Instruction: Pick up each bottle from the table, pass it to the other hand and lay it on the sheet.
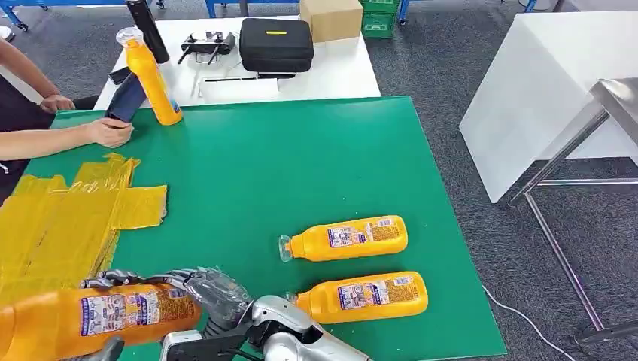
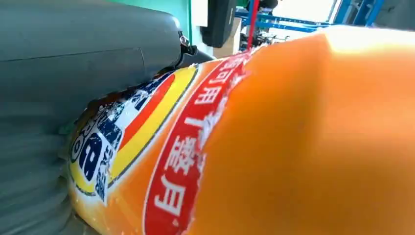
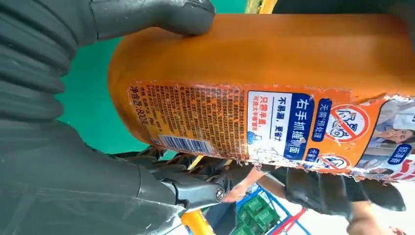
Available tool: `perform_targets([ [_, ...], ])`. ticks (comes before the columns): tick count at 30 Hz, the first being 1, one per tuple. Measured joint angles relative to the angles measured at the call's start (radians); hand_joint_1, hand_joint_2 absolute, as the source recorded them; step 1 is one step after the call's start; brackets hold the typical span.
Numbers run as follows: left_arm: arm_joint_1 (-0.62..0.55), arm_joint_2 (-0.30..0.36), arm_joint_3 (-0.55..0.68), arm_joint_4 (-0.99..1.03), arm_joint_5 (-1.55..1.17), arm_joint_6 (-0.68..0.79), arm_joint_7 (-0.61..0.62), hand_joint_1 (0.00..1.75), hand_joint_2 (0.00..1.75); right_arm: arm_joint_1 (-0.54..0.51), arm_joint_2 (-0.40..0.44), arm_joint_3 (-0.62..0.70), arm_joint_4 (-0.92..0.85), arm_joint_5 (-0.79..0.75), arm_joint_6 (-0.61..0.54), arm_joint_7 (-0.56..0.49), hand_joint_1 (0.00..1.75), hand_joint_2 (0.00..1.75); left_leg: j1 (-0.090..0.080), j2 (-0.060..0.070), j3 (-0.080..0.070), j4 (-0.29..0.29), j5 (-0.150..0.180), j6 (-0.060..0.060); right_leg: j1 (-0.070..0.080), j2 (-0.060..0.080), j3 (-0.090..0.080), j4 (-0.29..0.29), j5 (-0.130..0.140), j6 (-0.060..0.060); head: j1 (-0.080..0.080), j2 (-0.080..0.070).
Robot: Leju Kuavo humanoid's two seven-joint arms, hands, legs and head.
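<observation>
Right hand (image 1: 214, 297) gripping the base end of the orange bottle (image 1: 90, 320), held level low over the green table (image 1: 316, 165) beside the yellow sheet (image 1: 60, 218); left hand (image 2: 73, 63) pressing against its label, grasp unclear; likely rigid, slick plastic, best clasped mid-body

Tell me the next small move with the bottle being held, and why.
Probably let the right hand release so the left hand alone carries the held bottle over to the yellow sheet. Both wrist views show a hand wrapped on that bottle, so the handover looks under way, and the sheet lies just beyond it on the robot's left.
</observation>
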Motion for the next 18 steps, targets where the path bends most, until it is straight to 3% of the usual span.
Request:
perform_targets([
  [6,-0.003,-0.014,0.002,0.000,-0.035,0.009,-0.027,1.75,1.75,0.006,-0.005,-0.003,-0.002,-0.001,-0.006,-0.002,1.75,1.75,0.000,0.000,0.000,0.000,0.000,0.000,0.000,0.000,0.000,0.000,0.000,0.000,0.000,0.000],
  [7,-0.003,-0.018,0.002,0.000,-0.042,0.011,-0.032,1.75,1.75,0.007,-0.007,-0.004,-0.002,-0.001,-0.009,-0.002,1.48,1.75,0.000,0.000,0.000,0.000,0.000,0.000,0.000,0.000,0.000,0.000,0.000,0.000,0.000,0.000],
  [8,-0.003,-0.021,0.003,0.000,-0.047,0.013,-0.034,1.75,1.75,0.009,-0.008,-0.005,-0.002,-0.001,-0.013,-0.002,0.07,1.75,0.000,0.000,0.000,0.000,0.000,0.000,0.000,0.000,0.000,0.000,0.000,0.000,0.000,0.000],
  [9,-0.003,-0.023,0.004,0.000,-0.054,0.017,-0.037,1.75,1.75,0.010,-0.010,-0.005,-0.002,-0.001,-0.016,-0.002,0.00,1.75,0.000,0.000,0.000,0.000,0.000,0.000,0.000,0.000,0.000,0.000,0.000,0.000,0.000,0.000],
  [14,-0.016,-0.047,0.021,-0.006,-0.256,0.139,-0.104,1.75,1.75,0.038,-0.032,-0.032,-0.029,0.020,-0.068,0.022,0.00,1.75,0.000,-0.001,0.000,0.000,0.000,0.000,0.000,0.000,0.000,0.000,0.000,0.000,0.000,0.000],
  [15,-0.024,-0.051,0.032,-0.007,-0.285,0.169,-0.111,1.75,1.75,0.051,-0.043,-0.044,-0.042,0.021,-0.070,0.026,0.00,0.00,0.000,-0.001,0.000,0.000,0.000,0.000,0.000,0.000,0.000,0.000,0.000,0.000,0.000,0.000],
  [18,-0.045,-0.064,0.066,-0.015,-0.519,0.383,-0.152,1.75,1.75,0.081,-0.073,-0.080,-0.081,0.045,-0.088,0.042,0.00,0.00,0.000,-0.002,0.000,0.000,0.000,0.000,0.000,-0.001,0.001,0.000,0.000,0.000,0.000,0.000],
])
